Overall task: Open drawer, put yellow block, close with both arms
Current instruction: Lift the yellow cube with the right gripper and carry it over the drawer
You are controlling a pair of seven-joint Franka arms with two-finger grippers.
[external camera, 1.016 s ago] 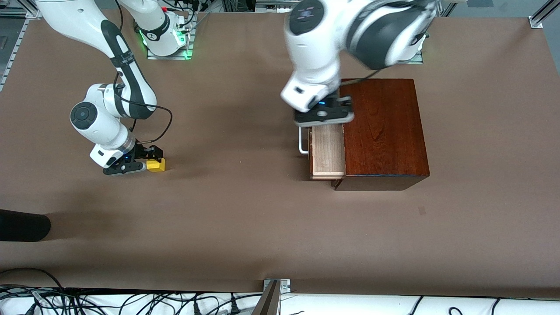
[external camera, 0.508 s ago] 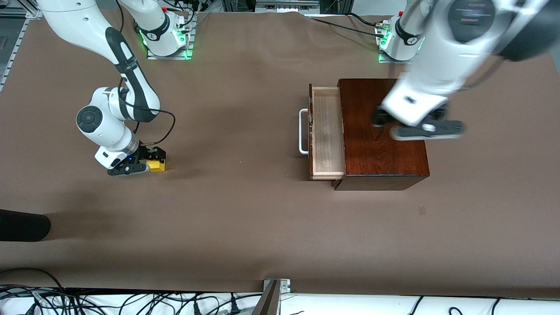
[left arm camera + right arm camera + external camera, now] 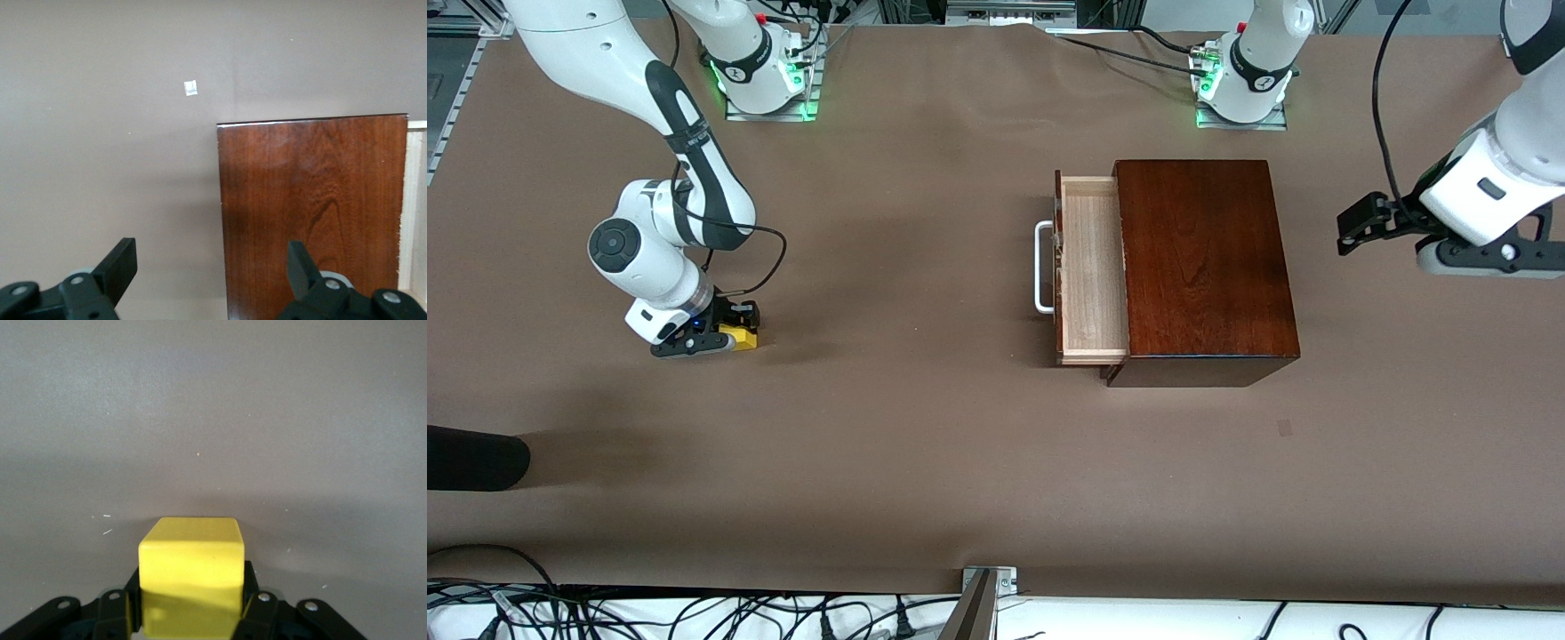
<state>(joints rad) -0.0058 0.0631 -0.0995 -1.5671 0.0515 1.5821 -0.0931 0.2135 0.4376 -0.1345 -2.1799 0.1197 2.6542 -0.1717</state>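
The right gripper (image 3: 734, 327) clasps the yellow block (image 3: 190, 568) on the table (image 3: 925, 427); the left gripper (image 3: 212, 263) hangs released above the table's left-arm end.

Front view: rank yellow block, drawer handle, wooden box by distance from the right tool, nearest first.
1. yellow block, between the right tool's fingers, on the table.
2. drawer handle, on the open drawer's front, facing the right arm's end.
3. wooden box, toward the left arm's end.
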